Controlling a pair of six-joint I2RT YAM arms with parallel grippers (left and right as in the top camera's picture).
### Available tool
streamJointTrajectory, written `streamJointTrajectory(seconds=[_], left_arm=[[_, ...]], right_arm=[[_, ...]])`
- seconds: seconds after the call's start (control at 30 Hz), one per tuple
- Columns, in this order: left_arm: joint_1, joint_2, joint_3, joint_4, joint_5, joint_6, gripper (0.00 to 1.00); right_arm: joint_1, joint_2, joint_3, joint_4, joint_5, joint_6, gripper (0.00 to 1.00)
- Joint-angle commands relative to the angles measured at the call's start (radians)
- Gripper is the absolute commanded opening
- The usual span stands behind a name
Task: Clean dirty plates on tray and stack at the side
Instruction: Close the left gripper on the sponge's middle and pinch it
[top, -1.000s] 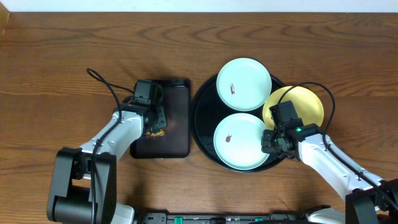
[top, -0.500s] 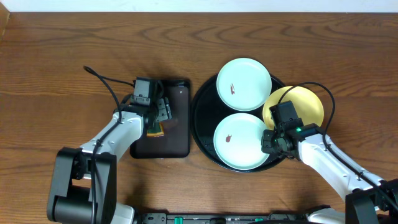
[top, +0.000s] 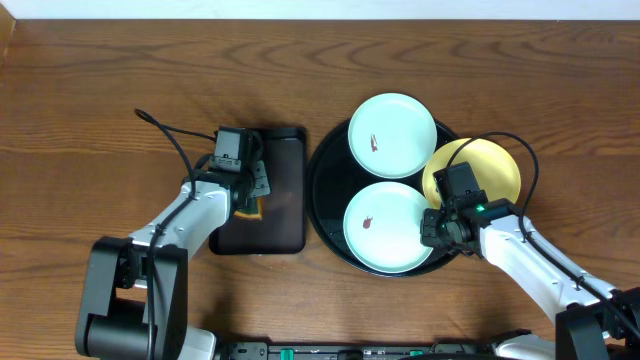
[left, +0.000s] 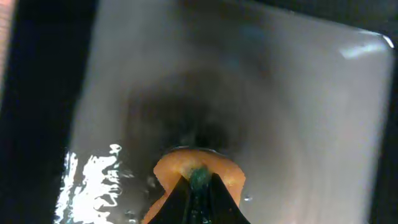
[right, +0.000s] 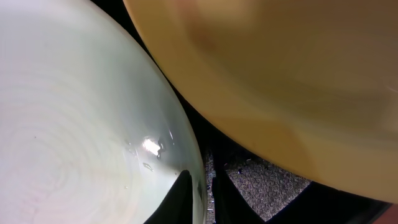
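Presently, the round tray (top: 322, 190) sits right of the worktop's centre, carrying the far mint plate (top: 391, 136) and the near mint plate (top: 385, 225). The yellow plate (top: 490, 165) overlaps its right rim. The right gripper (top: 432, 228) is clenched on the near mint plate's rim. The left gripper (top: 253, 196) grasps an orange sponge (left: 227, 177) over the rectangular tray (top: 285, 215).

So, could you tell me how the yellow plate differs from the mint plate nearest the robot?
The near mint plate is mint-blue with a small brown smear; the yellow plate is yellow with no smear showing. The near mint plate lies wholly inside the black tray; the yellow plate overhangs its right rim. Both are round, shallow and similar in size.
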Motion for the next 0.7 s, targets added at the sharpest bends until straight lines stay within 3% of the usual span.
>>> streamJointTrajectory(seconds=[0.0,0.03,0.1,0.3,0.67], left_arm=[[-0.003,-0.006,0.012,-0.051,0.092,-0.002,0.52],[-0.003,-0.013,0.026,-0.084,0.091,-0.002,0.66],[-0.003,-0.029,0.058,-0.151,0.086,-0.002,0.67],[-0.003,-0.055,0.115,-0.269,0.072,-0.001,0.52],[-0.003,-0.055,0.115,-0.29,0.008,0.006,0.49]], right_arm=[[0.01,0.004,0.012,0.0,0.017,-0.013,0.12],[0.01,0.004,0.012,0.0,0.017,-0.013,0.12],[0.01,0.004,0.012,0.0,0.017,-0.013,0.12],[0.01,0.004,0.012,0.007,0.017,-0.013,0.11],[0.01,0.004,0.012,0.007,0.017,-0.013,0.12]])
